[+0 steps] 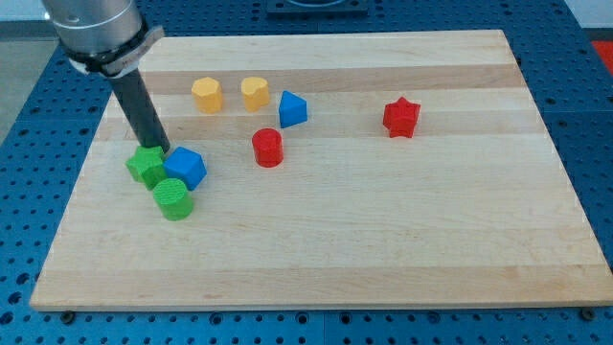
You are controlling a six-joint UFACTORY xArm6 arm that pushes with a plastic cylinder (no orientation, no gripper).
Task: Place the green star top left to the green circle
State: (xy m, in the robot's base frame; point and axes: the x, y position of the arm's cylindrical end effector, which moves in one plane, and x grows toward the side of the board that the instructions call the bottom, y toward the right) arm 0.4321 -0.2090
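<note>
My tip (161, 150) rests against the green star (146, 166), at the star's upper right edge.

Taking the green circle (173, 199) as landmark: the green star sits just up and to the view's left of it, touching or nearly so, and a blue cube (185, 168) lies just above it, beside the star. The tip is a bare rod and grasps nothing. Farther up and to the view's right of the circle are a red cylinder (268, 148), two yellow blocks (207, 94) (255, 93), a blue triangular block (292, 109) and a red star (401, 117). All lie on the wooden board (383, 240).
</note>
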